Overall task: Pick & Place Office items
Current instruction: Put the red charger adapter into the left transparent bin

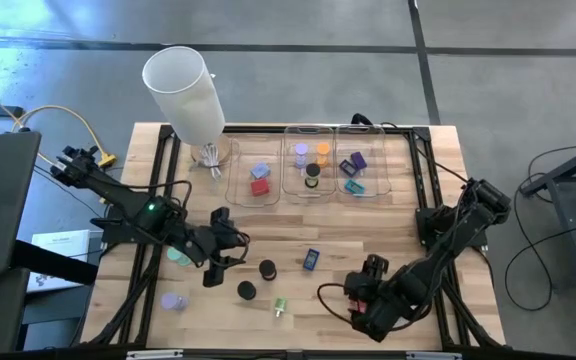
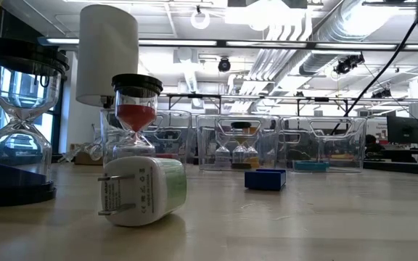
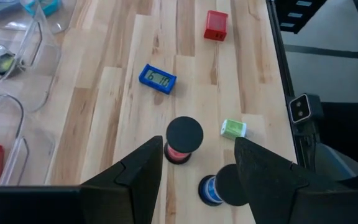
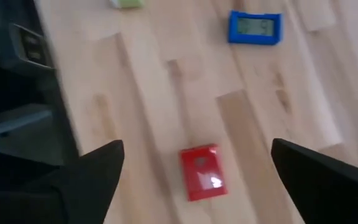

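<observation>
Two wide-spread fingers of the right gripper (image 4: 197, 168) straddle the red block (image 4: 201, 173): drop straight, centre, then close; left gripper (image 3: 197, 168) half-open, empty.

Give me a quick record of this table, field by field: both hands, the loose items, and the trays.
left hand: open, empty, over the table's left half
right hand: open wide, empty, red block lying on the wood between its fingers
loose items: blue digital clock, two black-topped hourglasses, green and white plug adapter, lavender cap, teal piece
trays: three clear trays in a row at the far edge, small items in each
other: white cylinder at the far left corner
</observation>
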You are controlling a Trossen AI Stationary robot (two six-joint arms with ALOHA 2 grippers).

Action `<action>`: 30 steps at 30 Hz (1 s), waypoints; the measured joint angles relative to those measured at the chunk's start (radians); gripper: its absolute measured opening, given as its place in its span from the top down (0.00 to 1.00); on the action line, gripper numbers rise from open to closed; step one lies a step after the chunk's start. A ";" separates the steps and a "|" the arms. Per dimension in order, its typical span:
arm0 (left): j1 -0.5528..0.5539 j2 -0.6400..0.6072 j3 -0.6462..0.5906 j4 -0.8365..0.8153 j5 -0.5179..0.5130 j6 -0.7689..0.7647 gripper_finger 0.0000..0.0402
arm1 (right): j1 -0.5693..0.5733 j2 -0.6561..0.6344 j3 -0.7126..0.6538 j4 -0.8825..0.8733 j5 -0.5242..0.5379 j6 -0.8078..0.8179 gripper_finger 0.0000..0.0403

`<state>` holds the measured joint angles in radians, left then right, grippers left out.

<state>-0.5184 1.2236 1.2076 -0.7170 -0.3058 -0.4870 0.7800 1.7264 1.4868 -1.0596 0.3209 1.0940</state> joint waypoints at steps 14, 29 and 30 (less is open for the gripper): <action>-0.030 0.000 0.000 0.026 -0.006 0.000 0.52 | 0.043 0.121 -0.002 -0.008 -0.026 -0.065 0.13; -0.030 -0.001 0.000 0.098 -0.006 0.000 0.52 | 0.043 0.238 -0.002 -0.070 -0.065 -0.181 0.25; -0.030 -0.001 0.000 0.099 -0.006 0.000 0.52 | 0.047 0.238 -0.002 -0.078 -0.064 -0.183 0.25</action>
<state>-0.5484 1.2228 1.2076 -0.6184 -0.3119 -0.4866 0.8268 1.9640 1.4849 -1.1373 0.2565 0.9108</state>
